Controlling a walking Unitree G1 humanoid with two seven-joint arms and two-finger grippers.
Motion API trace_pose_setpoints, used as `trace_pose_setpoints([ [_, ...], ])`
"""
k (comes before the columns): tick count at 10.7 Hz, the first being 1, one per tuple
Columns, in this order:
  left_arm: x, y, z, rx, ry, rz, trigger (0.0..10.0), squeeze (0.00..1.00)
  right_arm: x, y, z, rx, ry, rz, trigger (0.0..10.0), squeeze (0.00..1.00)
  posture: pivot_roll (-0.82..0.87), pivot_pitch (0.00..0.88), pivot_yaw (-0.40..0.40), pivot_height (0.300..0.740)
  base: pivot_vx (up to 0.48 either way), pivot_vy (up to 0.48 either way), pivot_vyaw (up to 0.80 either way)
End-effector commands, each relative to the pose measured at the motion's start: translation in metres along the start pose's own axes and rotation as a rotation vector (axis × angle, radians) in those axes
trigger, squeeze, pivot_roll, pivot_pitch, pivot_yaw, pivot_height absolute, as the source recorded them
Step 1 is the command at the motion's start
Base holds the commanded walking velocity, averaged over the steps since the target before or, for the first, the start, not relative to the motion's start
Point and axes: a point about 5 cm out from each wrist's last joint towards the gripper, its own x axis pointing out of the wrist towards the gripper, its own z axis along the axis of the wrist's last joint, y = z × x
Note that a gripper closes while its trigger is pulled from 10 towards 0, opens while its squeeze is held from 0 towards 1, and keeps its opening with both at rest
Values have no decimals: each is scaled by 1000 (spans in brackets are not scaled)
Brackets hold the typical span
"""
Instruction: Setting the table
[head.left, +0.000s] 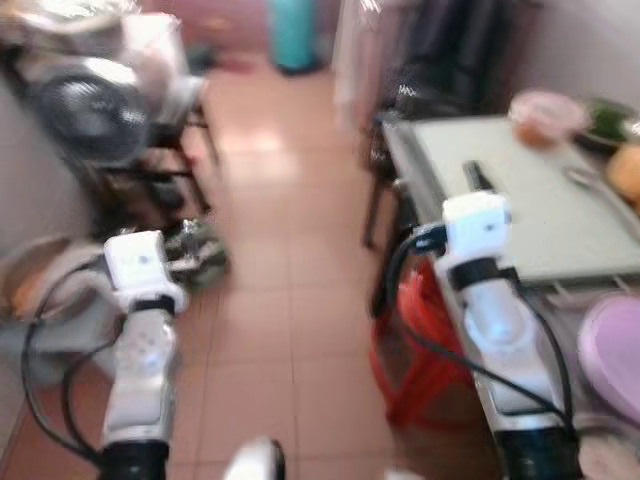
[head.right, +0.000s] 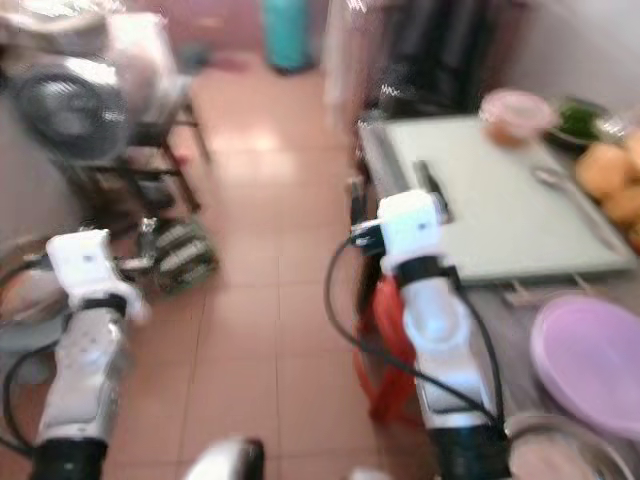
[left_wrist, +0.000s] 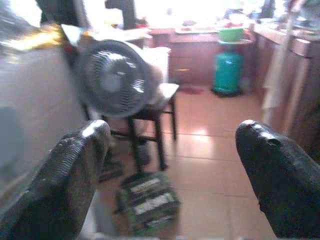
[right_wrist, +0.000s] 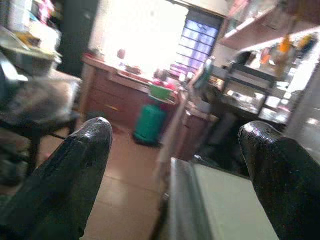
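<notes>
A pale green table stands at my right, blurred. On it sit a pink lidded bowl, a dish of greens, orange food and a spoon. A pink plate lies on the near counter. My right arm reaches over the table's near left edge; its gripper is open and holds nothing. My left arm hangs over the floor, its gripper open and holding nothing.
A red plastic stool sits under the table's edge. A fan rests on a dark chair at the left, with a green box on the tiled floor. A teal gas cylinder stands at the back.
</notes>
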Motion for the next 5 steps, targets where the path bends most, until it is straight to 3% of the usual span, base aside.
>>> trace_pose_setpoints([
  [1, -1, -3, 0, -5, -1, -5, 10000, 0, -1, -4, 0, -8, 1, -7, 10000, 0, -43, 48, 17, 740, 0, 0, 788],
  [5, -2, 0, -1, 14, -10, 19, 10000, 0, 1, -5, -3, 60, 10, -36, 10000, 0, -42, 59, 10, 740, 0, 0, 0],
])
